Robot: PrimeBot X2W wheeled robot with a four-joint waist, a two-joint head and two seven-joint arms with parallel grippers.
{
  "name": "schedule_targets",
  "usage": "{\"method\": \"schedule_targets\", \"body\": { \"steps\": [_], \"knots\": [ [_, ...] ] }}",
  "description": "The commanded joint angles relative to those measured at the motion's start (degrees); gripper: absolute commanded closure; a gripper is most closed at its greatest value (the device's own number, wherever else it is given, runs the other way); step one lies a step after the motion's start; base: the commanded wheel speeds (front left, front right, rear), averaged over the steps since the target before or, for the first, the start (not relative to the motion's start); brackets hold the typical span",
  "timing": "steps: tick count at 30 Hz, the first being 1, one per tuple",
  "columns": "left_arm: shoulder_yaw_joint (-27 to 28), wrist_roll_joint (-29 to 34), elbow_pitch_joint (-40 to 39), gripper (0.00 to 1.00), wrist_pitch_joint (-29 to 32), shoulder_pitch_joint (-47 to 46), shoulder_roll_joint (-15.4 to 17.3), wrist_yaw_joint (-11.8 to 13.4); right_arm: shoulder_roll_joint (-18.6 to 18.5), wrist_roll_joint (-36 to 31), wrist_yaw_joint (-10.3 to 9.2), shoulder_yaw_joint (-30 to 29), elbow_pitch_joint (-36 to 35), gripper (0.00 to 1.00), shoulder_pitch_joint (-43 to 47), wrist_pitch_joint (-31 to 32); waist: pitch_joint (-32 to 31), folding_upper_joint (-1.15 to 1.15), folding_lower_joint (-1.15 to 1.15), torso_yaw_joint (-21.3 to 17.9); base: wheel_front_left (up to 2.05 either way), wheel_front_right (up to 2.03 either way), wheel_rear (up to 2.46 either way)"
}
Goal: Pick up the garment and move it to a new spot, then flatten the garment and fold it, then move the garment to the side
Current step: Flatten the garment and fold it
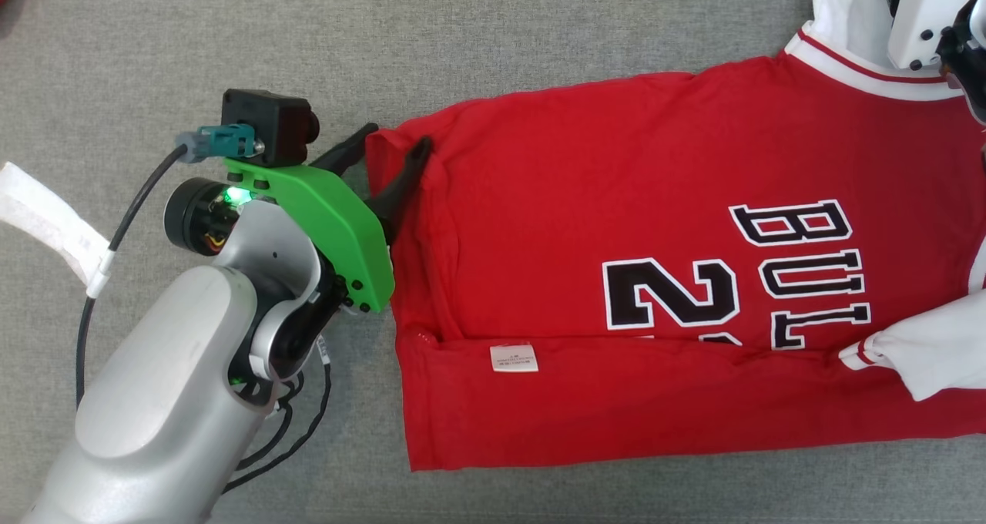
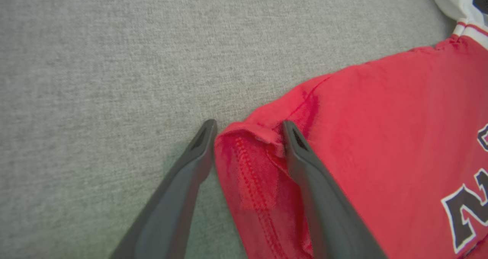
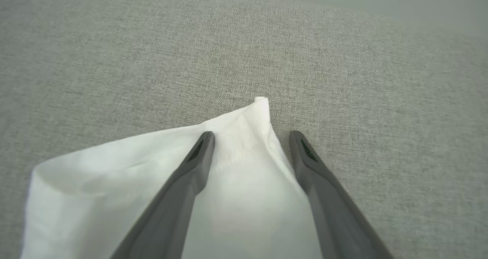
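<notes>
Furthest left, we see a white textured strip [image 1: 46,208] and a black cable [image 1: 131,200] beside the silver left arm. Its glossy green mount [image 1: 331,216] carries the left gripper [image 1: 397,136]. The long dark fingers stand apart, unclenched, straddling the stitched hem corner of the garment [image 1: 578,239], one finger just beside the hem, the other over the red cloth. The garment lies flat on the coarse grey woven surface [image 1: 462,38], its lower edge folded up to show a small white label [image 1: 514,357], with black, white-edged lettering [image 1: 801,270] further right. At far right, the right gripper [image 3: 251,133] is likewise spread and released over a smooth white sleeve [image 3: 114,167].
</notes>
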Motion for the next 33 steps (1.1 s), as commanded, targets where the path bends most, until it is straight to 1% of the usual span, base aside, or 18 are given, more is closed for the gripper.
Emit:
{"method": "schedule_targets", "body": {
  "steps": [1,2,3,5,8,11,16,20,24,27,30,33],
  "knots": [
    [-0.8,-0.5,0.1,1.00,0.9,1.0,0.6,-0.4,0.0,0.4,-0.06,1.1,2.1,0.31,1.9,0.5,-0.3,0.00,-0.01,-0.1,0.00,0.00,0.00],
    [-0.8,-0.7,-0.3,1.00,1.2,1.1,0.9,-0.5,0.0,0.9,-0.06,1.6,2.4,0.94,1.8,0.0,-0.5,0.00,-0.01,-0.1,0.00,0.00,0.00],
    [-0.4,-0.8,-0.6,1.00,0.8,1.2,1.3,-0.7,0.0,1.8,-0.06,1.9,2.8,1.00,1.6,-1.5,-1.1,0.00,-0.01,-0.1,0.00,0.00,0.00],
    [0.2,-0.9,-0.6,1.00,0.1,1.0,1.7,-0.9,-0.3,1.3,-0.09,0.3,3.2,1.00,0.6,-5.0,-1.7,0.00,-0.01,-0.3,0.00,0.00,0.00],
    [1.9,-0.7,-0.4,1.00,-1.4,-0.1,1.9,-0.2,0.7,0.7,-0.08,-1.5,4.4,1.00,-1.3,-9.2,-2.5,0.00,-0.01,-0.7,0.00,0.00,0.00],
    [3.5,-1.2,0.0,1.00,-2.7,-0.8,2.4,0.1,1.0,-0.1,-0.08,-3.0,6.0,1.00,-2.6,-12.3,-3.6,0.00,-0.01,-1.2,0.00,0.00,0.00],
    [5.2,-2.0,0.2,1.00,-4.4,0.1,2.7,0.4,1.1,-0.1,-0.08,-5.2,7.6,1.00,-3.5,-16.2,-5.7,0.00,-0.01,-2.4,0.00,0.00,0.00],
    [5.3,-2.9,-0.4,1.00,-5.4,1.6,2.1,-0.8,1.4,2.5,-0.08,-4.5,7.0,1.00,-0.9,-17.5,-7.0,0.00,-0.01,-3.4,0.00,0.00,0.00],
    [5.3,-3.7,-1.7,1.00,-7.2,4.8,2.5,-1.5,0.8,6.8,-0.08,-2.4,2.9,1.00,4.5,-19.3,-9.0,0.00,-0.01,-4.5,0.00,0.00,0.00],
    [5.6,-4.7,-4.2,1.00,-9.0,8.2,2.9,-2.2,-0.5,10.4,-0.08,-1.6,-2.6,1.00,10.9,-19.9,-10.3,0.00,-0.01,-5.6,0.00,0.00,0.00],
    [5.6,-4.6,-6.1,1.00,-10.4,12.9,4.1,-1.6,-1.5,12.9,-0.08,-2.0,-8.1,1.00,18.0,-19.8,-12.3,0.00,-0.01,-6.9,0.00,0.00,0.00],
    [5.9,-4.8,-8.8,1.00,-11.9,17.3,5.2,-1.0,-1.9,14.7,-0.08,-3.8,-14.0,1.00,25.5,-19.0,-13.8,0.00,-0.01,-8.3,0.00,0.00,0.00]
  ]
}}
